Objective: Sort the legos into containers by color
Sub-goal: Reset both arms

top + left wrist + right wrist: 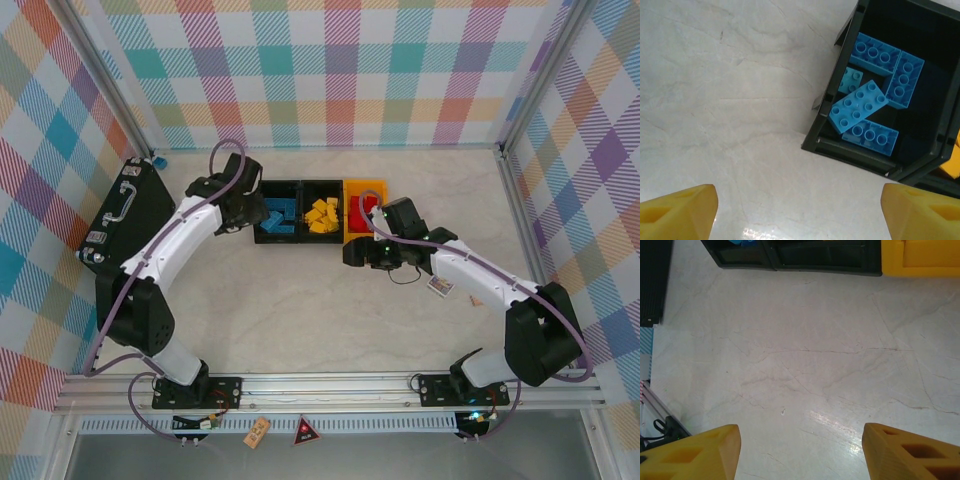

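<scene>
Left tool (pixel 799 202) and right tool (pixel 800 442) gape empty above the table (pixel 805 365).

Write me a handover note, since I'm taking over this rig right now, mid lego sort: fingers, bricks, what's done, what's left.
Left gripper: fingers open, empty, over the table beside the left black bin.
Right gripper: fingers open, empty, over the table in front of the bins.
Bricks: blue legos in the left black bin, yellow legos in the middle black bin, red legos in the yellow-orange bin.
Done: every brick I can see but one blue one is binned by colour.
Left: the blue brick by the far end of the black case; check spots hidden from the cameras.
</scene>
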You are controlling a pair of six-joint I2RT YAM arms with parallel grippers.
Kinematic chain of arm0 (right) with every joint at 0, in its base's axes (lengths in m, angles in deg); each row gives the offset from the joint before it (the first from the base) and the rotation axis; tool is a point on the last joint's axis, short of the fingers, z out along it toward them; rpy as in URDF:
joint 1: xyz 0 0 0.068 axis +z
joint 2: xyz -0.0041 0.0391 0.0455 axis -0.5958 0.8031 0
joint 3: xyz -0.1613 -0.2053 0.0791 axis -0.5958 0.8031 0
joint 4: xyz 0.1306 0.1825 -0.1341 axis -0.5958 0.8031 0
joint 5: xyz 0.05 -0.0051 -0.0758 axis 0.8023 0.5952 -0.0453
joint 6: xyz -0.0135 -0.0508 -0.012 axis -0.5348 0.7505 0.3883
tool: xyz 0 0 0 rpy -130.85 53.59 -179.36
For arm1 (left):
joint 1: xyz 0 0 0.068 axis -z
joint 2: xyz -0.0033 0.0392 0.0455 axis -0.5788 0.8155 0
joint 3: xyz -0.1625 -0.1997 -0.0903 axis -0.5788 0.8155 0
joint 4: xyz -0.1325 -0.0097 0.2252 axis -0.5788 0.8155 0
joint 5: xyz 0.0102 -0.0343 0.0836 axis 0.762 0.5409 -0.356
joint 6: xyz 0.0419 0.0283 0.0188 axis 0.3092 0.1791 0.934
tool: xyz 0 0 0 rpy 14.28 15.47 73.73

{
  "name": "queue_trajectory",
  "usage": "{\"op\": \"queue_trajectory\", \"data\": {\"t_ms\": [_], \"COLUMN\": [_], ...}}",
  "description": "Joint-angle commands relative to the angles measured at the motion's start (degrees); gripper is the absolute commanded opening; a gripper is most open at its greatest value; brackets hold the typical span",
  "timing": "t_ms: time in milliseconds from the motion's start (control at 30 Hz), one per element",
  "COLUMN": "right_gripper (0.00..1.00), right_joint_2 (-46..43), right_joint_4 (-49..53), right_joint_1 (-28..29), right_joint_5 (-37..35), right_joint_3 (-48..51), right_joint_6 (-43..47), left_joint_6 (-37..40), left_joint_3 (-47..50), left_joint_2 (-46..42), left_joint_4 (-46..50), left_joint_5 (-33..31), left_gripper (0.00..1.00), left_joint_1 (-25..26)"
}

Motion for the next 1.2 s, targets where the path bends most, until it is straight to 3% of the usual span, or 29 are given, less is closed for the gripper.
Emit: {"op": "queue_trajectory", "data": {"t_ms": [0, 333, 400, 500, 633, 833, 933, 1000, 1067, 1167], "right_gripper": [0.65, 0.68, 0.71, 0.84, 0.85, 0.87, 0.88, 0.89, 0.99, 0.99], "right_joint_2": [-1.05, -1.69, -2.18, -2.38, -2.02, -1.43, -1.15, -2.50, -4.74, -6.87], "right_joint_4": [0.10, 0.59, 0.34, 0.47, 1.17, -2.48, -6.96, -14.85, -22.16, -35.65], "right_joint_1": [0.22, 0.20, 0.07, -0.11, -0.59, -1.16, -1.76, -1.91, -2.08, -2.61], "right_joint_5": [-1.39, -7.27, -9.77, -13.99, -19.27, -33.57, -40.66, -46.05, -51.97, -61.62], "right_joint_3": [-0.17, 0.92, 1.56, 1.61, -0.01, -0.88, 0.41, 4.51, 9.28, 16.54], "right_joint_6": [-0.87, -0.96, -0.71, 0.24, 2.04, 4.60, 7.64, 11.51, 14.43, 21.52], "left_joint_6": [-0.48, 2.96, 3.79, 5.53, 7.44, 12.32, 16.15, 19.29, 21.42, 24.07], "left_joint_3": [0.12, 3.19, 6.61, 12.25, 18.54, 31.97, 36.87, 39.48, 41.38, 45.46], "left_joint_2": [2.40, 5.05, 3.36, 0.33, -4.14, -15.02, -19.67, -21.70, -23.03, -25.13], "left_joint_4": [-3.66, -13.58, -18.03, -25.03, -29.83, -42.29, -46.59, -49.24, -50.81, -55.40], "left_joint_5": [-1.34, -1.07, 1.01, 2.25, 1.29, -5.69, -8.76, -10.34, -11.67, -15.80], "left_gripper": [0.85, 0.89, 0.90, 0.97, 1.00, 1.00, 1.00, 1.00, 1.00, 1.00], "left_joint_1": [-0.61, -0.61, -0.53, 0.13, 0.84, 1.02, 0.72, 0.15, -1.09, -2.94]}}
